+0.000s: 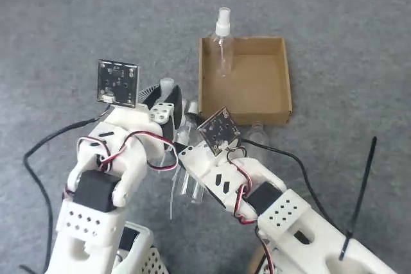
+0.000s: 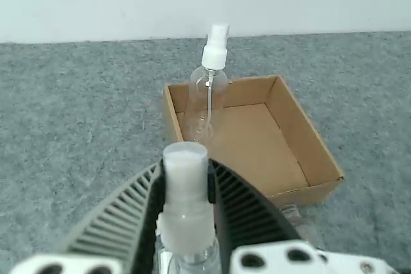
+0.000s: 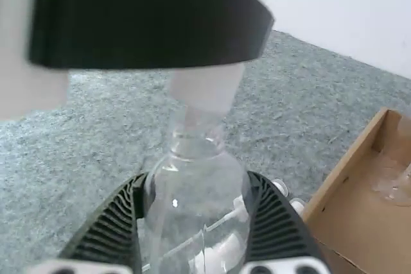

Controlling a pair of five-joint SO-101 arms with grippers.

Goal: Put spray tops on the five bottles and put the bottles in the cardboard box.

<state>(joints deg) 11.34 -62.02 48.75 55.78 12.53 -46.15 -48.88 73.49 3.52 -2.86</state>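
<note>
The left gripper has its black ribbed fingers closed on a white plastic spray top, held upright on the neck of a clear plastic bottle. The right gripper holds that bottle's body between its fingers, just outside the near left corner of the brown cardboard box. 1 capped clear bottle stands in the box's far left corner. 1 uncapped clear bottle lies on the grey worktop against the box's near wall.
</note>
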